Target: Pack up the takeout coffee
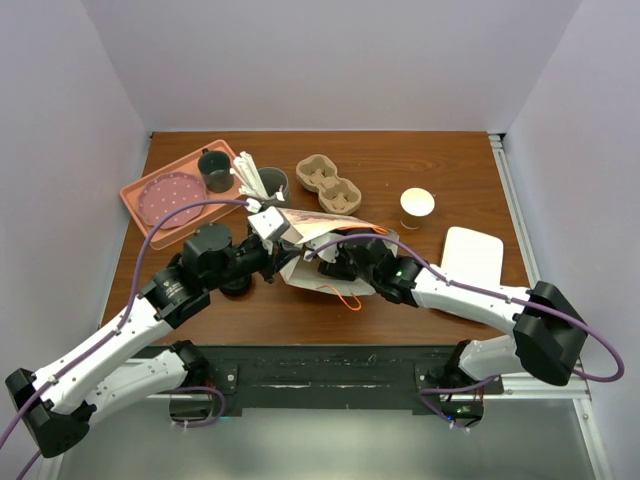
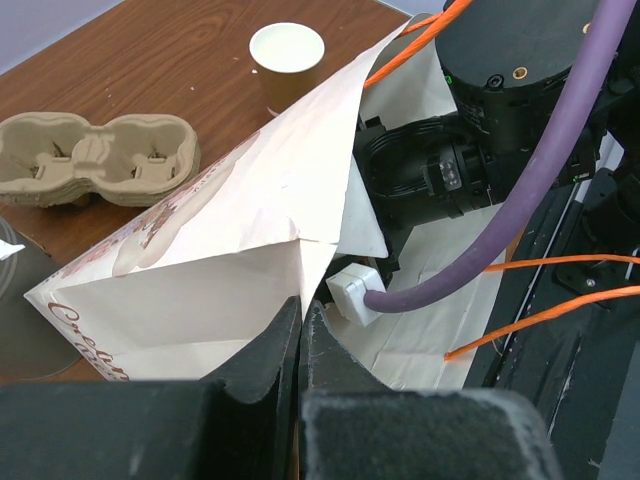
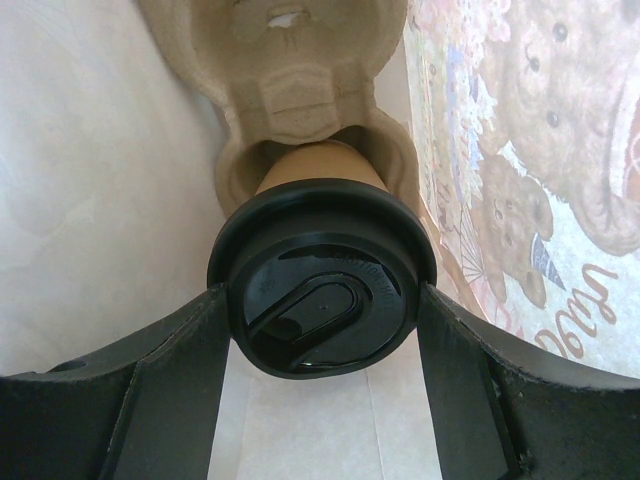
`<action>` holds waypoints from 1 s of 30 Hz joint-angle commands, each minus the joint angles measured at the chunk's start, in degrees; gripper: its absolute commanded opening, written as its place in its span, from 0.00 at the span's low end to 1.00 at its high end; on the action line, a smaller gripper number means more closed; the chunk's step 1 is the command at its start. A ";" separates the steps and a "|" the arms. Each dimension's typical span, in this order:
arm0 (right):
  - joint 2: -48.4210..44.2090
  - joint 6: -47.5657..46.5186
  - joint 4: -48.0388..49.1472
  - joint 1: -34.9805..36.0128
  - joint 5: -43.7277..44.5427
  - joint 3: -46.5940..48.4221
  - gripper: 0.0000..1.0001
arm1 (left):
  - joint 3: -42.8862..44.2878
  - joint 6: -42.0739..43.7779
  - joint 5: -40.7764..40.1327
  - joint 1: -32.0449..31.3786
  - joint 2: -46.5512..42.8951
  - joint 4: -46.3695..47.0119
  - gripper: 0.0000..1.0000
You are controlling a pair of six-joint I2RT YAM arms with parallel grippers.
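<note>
The paper bag [image 1: 315,228] stands upright on the surface [image 1: 450,160] with its mouth facing up, and your right arm reaches well inside. Your left gripper [image 2: 300,312] is closed tight on the bag's edge, propping the mouth open. Inside the bag, a moulded carrier [image 3: 290,100] holds the takeout coffee [image 3: 322,262] in its near pocket. The cup stands upright, at a slant to your right gripper's [image 3: 322,300] reach, with the black lid [image 3: 320,330] facing the wrist. That gripper stands wide, a finger against each side of the lid; I judge this a hold. The coming move likely turns on releasing and backing out of the bag. Outside the bag, a spare carrier [image 1: 328,182] is empty and an unlidded cup [image 1: 417,204] stands well apart.
</note>
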 commanded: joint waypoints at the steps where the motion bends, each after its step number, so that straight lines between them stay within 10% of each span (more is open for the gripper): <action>1: 0.22 2.19 0.73 -0.57 0.40 -0.78 0.47 | 1.78 -0.93 1.65 0.13 0.00 3.96 0.00; 30: -6.46 -1.07 -20.09 -1.01 -4.78 8.63 0.93 | 3.45 -5.68 -2.39 0.22 1.14 3.26 0.00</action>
